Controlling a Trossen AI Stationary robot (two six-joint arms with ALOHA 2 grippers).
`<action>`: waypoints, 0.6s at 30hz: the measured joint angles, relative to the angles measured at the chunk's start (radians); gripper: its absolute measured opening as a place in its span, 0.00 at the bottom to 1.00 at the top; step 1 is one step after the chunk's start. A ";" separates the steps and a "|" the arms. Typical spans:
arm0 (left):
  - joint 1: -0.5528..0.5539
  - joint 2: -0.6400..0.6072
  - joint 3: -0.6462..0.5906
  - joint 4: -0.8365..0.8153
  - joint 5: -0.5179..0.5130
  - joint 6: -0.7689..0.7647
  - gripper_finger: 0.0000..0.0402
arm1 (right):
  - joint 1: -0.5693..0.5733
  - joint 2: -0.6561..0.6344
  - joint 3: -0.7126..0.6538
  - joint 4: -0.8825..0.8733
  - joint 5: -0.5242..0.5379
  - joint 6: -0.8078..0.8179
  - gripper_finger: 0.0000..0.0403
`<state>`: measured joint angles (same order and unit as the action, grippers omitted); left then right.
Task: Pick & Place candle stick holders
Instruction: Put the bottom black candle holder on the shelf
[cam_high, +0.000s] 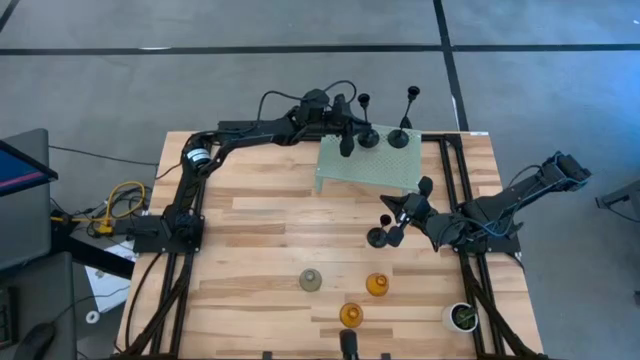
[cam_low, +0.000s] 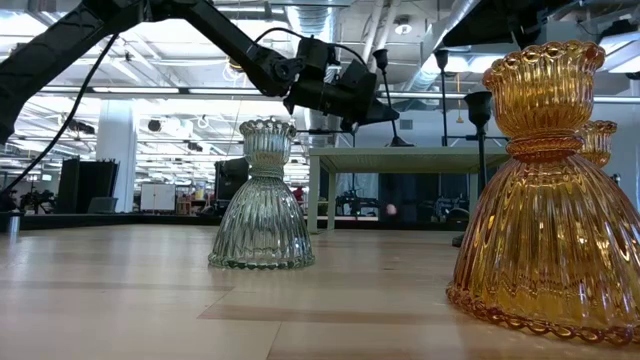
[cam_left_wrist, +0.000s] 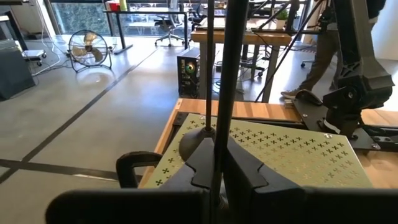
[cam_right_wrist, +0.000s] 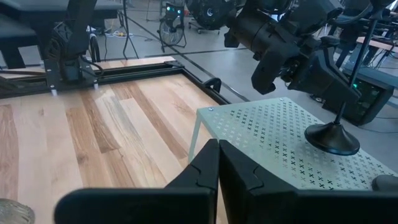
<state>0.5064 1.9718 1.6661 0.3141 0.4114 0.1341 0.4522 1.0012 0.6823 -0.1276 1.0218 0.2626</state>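
We had the left end effector (cam_high: 347, 135) clamped on the thin stem of a black candle stick holder (cam_left_wrist: 219, 93) over the perforated green platform (cam_high: 385, 175), apparently to stand it beside the other black holder (cam_high: 402, 130) already there. The right end effector (cam_high: 395, 222) sat closed on nothing above the counter (cam_high: 260, 230), just beside what looked like another black holder (cam_high: 381, 237), while the amber pair (cam_high: 376, 285) and the grey-green one (cam_high: 311, 280) waited well apart near the front edge.

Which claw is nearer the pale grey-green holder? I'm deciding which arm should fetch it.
The right claw. It sits just up-table and to the robot's right of the grey-green holder. The left claw is much farther, over the perforated platform at the far edge.
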 joint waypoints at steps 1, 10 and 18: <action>0.000 0.000 0.000 0.000 0.000 0.000 0.04 | 0.000 0.000 0.000 0.000 0.000 0.000 0.00; -0.001 0.020 -0.002 -0.001 -0.049 0.018 0.04 | 0.000 0.000 0.000 0.000 0.000 0.000 0.00; -0.001 0.026 -0.002 0.005 -0.056 0.022 0.04 | 0.000 0.000 0.000 -0.009 0.000 0.000 0.00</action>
<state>0.5053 1.9976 1.6638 0.3187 0.3553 0.1564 0.4522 1.0012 0.6823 -0.1368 1.0218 0.2626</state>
